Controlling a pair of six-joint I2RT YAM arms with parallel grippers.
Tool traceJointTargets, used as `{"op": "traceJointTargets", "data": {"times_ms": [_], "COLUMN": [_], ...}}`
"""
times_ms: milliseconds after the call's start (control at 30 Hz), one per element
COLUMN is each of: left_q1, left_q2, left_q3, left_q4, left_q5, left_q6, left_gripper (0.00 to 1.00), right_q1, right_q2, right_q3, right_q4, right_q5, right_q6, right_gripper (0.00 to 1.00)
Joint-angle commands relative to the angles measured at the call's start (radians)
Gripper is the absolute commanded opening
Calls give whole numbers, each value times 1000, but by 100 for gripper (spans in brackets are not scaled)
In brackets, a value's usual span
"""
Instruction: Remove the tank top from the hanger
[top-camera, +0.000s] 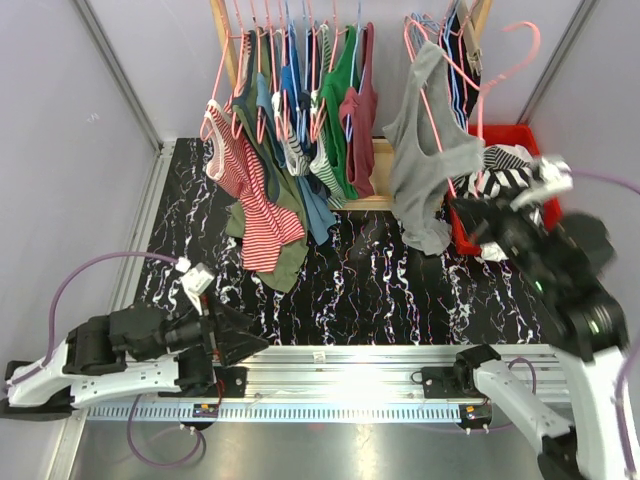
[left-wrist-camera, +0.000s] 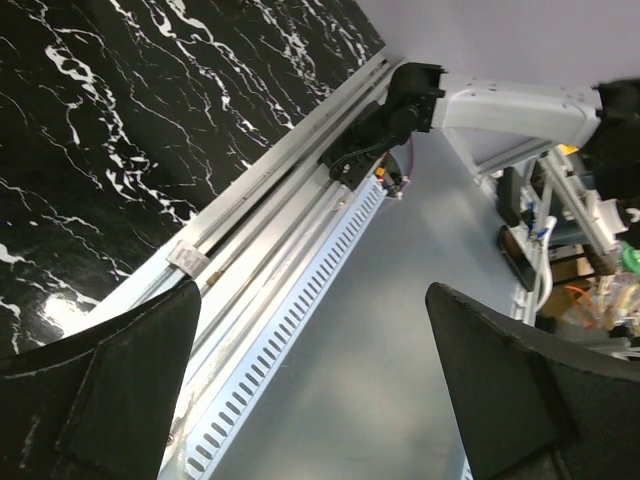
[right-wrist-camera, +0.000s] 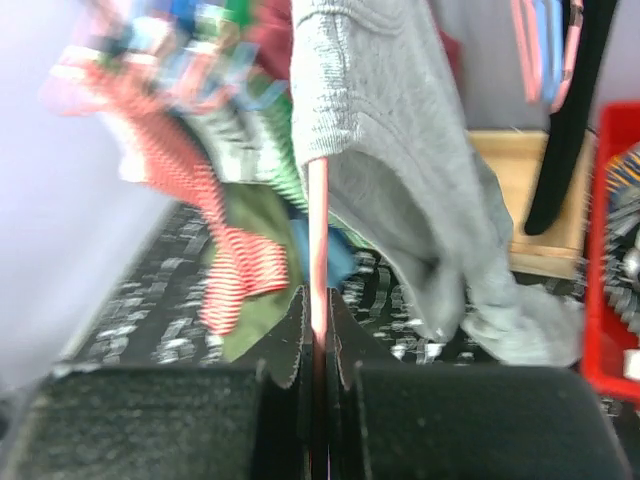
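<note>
Left gripper (top-camera: 238, 342) sits low at near-left, jaws wide, empty, well apart from the grey tank top (top-camera: 425, 170). That garment drapes lengthwise down the pink hanger (right-wrist-camera: 318, 230), whose rod the right gripper (right-wrist-camera: 317, 335), the nearer one, pinches.

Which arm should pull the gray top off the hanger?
Probably the left: the left gripper is open and empty. The right gripper is shut on the pink hanger carrying the gray tank top.

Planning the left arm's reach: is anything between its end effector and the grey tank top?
Nothing visible does. Only black marbled tabletop lies between the open left end effector and the grey knit tank top.
</note>
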Motion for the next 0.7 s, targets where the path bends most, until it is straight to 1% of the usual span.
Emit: {"op": "traceJointTargets", "data": {"times_ms": [0,33,100,133,200,233,300,333,433,500,600,667], "left_q1": [-6,-6,-6,-6,-5,-5,-6,-6,-5,-5,-5,-6], "left_q2": [91,102,131,138,183,203,268,290,356,373,367,352], "left_q3": [61,79,90,97,107,114,125,128,131,121,96,58], "left_q4": [107,118,150,162,183,188,199,203,254,295,329,380], "left_q5": [-47,-67,-93,-116,-126,-117,-104,-85,-28,-11,-3,-3], "left_q6": [88,111,134,159,184,208,228,245,269,273,271,263], "left_gripper": [99,99,99,99,99,99,99,99,99,99,99,99], "right_q1": [2,2,1,1,1,1,-1,1,1,16,34,40], "right_q2": [-159,-222,-280,-287,-282,-273,-271,-265,-255,-268,-273,-262], "right_q3": [-24,-26,-15,-12,2,-1,-45,-58,-95,-128,-153,-191], "right_q4": [-35,-57,-130,-158,-253,-278,-304,-316,-388,-385,-390,-347], "right_q5": [-118,-181,-258,-370,-489,-590,-693,-768,-890,-905,-858,-901], "right_q6": [78,78,86,83,70,63,50,46,-11,-1,1,18], "right_gripper": [0,0,0,0,0,0,0,0,0,0,0,0]}}
